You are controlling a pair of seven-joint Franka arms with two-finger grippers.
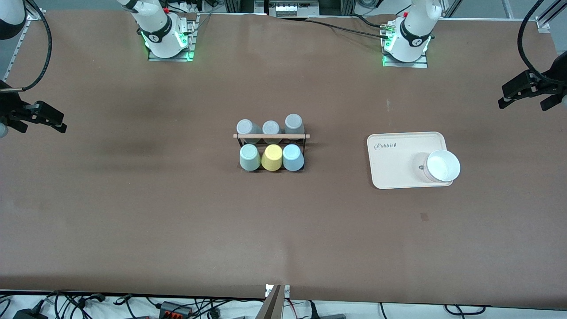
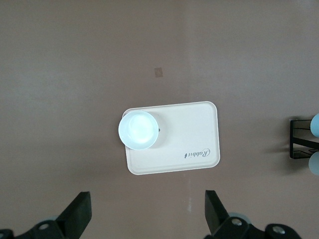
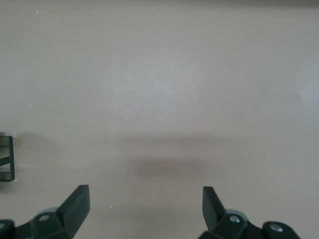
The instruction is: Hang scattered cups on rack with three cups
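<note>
The black wire rack, with its wooden rod, stands mid-table. Base up in its row nearer the front camera sit a mint green cup, a yellow cup and a light blue cup. Three grey cups fill the farther row. My left gripper hangs open and empty over the left arm's end of the table. My right gripper hangs open and empty over the right arm's end. The left wrist view catches the rack's end and the light blue cup's edge. A rack corner shows in the right wrist view.
A cream tray lies between the rack and the left arm's end of the table, with a white bowl on its corner nearer the front camera. The left wrist view looks down on the tray and bowl.
</note>
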